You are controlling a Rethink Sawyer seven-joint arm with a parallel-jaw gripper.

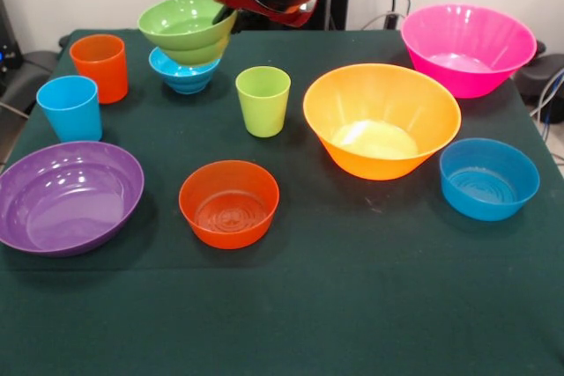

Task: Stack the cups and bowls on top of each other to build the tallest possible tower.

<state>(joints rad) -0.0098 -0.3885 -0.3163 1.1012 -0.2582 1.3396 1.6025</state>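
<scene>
Bowl, small and green (185,25), hangs tilted at the pincer (222,17), which grips its rim, just above the small blue bowl (183,73) at the counter's (352,305) far side. Lime green cup (263,99), likely the tower base, stands nearer the camera and to the picture's right.

Three cups stand around the lime green cup (263,99): itself, an orange cup (100,66) and a light blue cup (70,107) to its left. Seven bowls surround it: two green-and-blue small, orange and blue medium, purple, yellow-orange, pink
</scene>
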